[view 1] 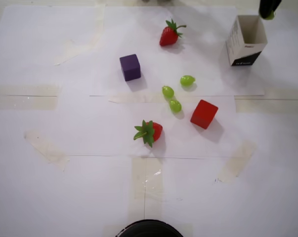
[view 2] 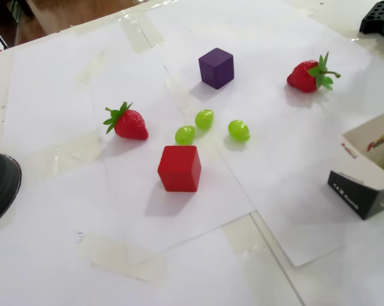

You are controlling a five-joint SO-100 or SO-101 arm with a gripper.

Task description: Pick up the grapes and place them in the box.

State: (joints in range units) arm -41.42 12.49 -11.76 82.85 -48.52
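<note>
While the black jaws sit at the overhead view's top edge beside the white cardboard box, seemingly clamped on a green grape, centre over the mouth before release. Three glossy green grapes lie on the counter.

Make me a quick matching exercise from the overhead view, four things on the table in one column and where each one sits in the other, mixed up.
Things:
1. purple cube
2. red cube
3. box
4. strawberry near the top edge

Places:
A. top right corner
B. right of the three loose grapes
C. left of the grapes
D. above the grapes, up and right of the purple cube

Pairs: 1-C, 2-B, 3-A, 4-D
</note>
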